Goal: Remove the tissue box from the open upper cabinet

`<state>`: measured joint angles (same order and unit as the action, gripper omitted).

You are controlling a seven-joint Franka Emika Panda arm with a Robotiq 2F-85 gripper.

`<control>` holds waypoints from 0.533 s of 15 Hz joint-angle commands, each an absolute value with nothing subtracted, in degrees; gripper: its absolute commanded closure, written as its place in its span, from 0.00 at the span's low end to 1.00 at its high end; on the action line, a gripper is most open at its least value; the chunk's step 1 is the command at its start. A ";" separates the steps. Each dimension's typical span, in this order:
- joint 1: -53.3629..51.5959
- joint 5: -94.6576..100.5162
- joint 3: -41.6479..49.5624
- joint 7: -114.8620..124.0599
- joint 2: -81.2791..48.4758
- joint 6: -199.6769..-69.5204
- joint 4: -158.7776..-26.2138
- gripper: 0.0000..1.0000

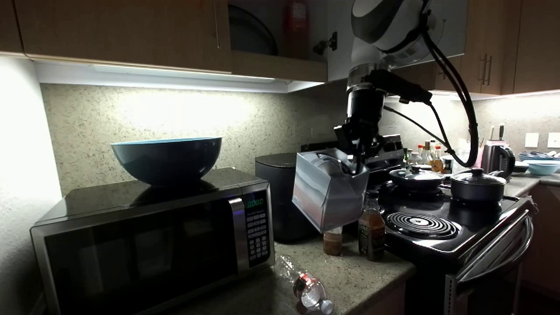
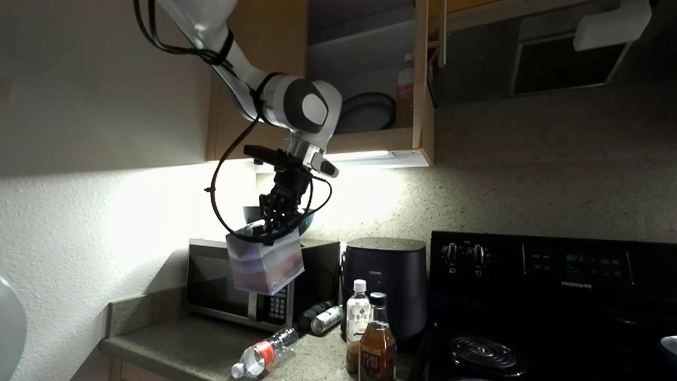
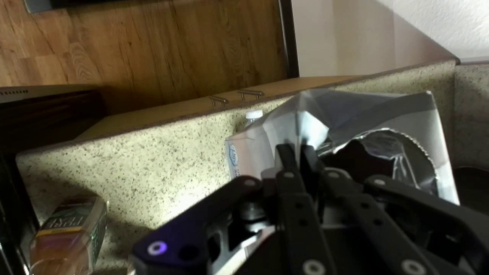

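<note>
Wrist view: your claw [image 3: 297, 152] hides part of the tissue box [image 3: 366, 110], pinching its top; in both exterior views your Panda arm [image 2: 301, 106] bends downward, dangling it tilted above the bench [image 2: 174, 344].

Along the back edge of the counter [image 2: 180, 344] stands a speckled backsplash [image 1: 87, 113], washed by a strip light [image 1: 183, 73] above it. At the counter's wall end, a textured white wall [image 2: 69, 238] is bright above the surface and grey higher up; a low upstand [image 2: 148, 312] lines that end. Past the front edge, the wrist view shows a wood-plank floor [image 3: 172, 57], and just below that edge a wooden front [image 3: 164, 113] with two bar handles [image 3: 250, 92]. A black stove [image 1: 474, 229] borders the opposite end. Beyond it, closed wooden cupboards [image 1: 538, 43] hang over a lit wall section [image 1: 503, 113] with white wall plates [image 1: 532, 140]; the dark panel [image 1: 543, 236] lower down is probably cabinetry, though heavily shadowed.
</note>
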<state>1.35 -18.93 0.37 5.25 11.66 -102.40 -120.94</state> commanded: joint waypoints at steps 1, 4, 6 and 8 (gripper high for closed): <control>1.09 -22.52 2.14 0.05 6.41 -98.59 -120.54 0.95; 1.79 -22.81 2.76 -1.23 1.62 -96.02 -119.87 0.96; 2.15 -22.06 3.09 -0.57 -1.53 -95.34 -119.18 0.95; 2.42 -21.55 3.30 0.24 -4.32 -95.26 -118.31 0.95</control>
